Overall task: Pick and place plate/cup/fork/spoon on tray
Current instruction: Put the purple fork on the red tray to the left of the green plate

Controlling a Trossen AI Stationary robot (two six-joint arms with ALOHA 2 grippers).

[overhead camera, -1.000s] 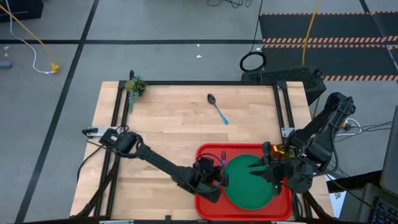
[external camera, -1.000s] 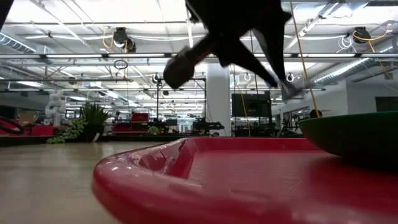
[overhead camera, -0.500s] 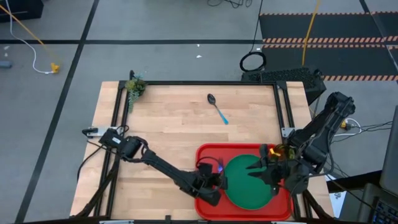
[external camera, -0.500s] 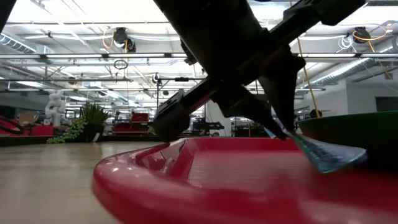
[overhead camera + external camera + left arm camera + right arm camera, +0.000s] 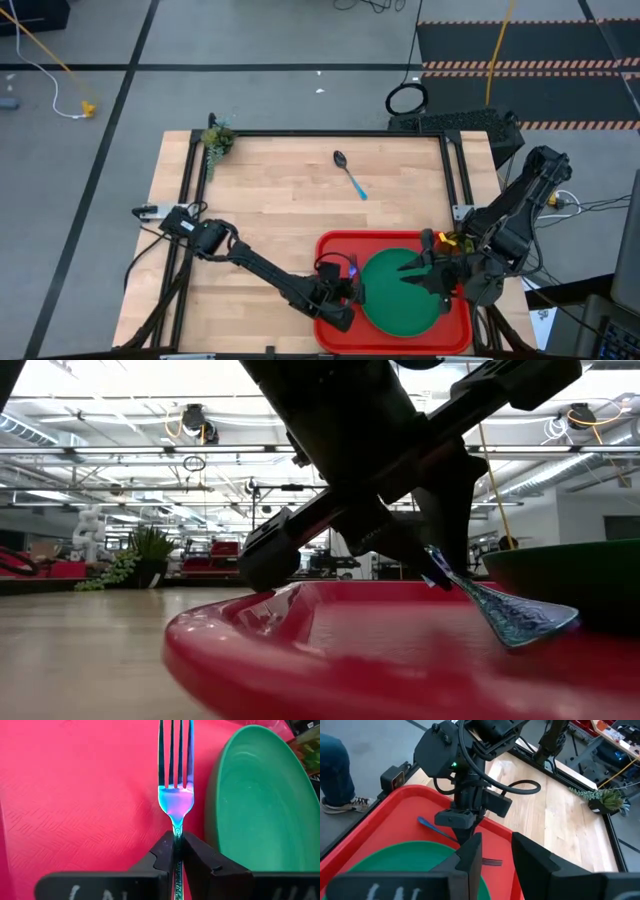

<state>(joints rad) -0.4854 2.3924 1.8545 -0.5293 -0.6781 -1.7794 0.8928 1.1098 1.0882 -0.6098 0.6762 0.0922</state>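
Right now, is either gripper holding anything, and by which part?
The left gripper holds the fork by its neck, just below the tines, over the tray beside the plate. The right gripper over the plate holds nothing.

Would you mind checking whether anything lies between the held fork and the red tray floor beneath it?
Nothing visible does: the left gripper holds the blue-handled fork over bare red plastic tray floor, beside the dark-green round plate.

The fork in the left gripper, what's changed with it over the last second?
The left gripper carried the fork down to the tray beside the plate, tines now low over the red floor, jaws still pinching the handle. The spoon, plate and right gripper stayed put.
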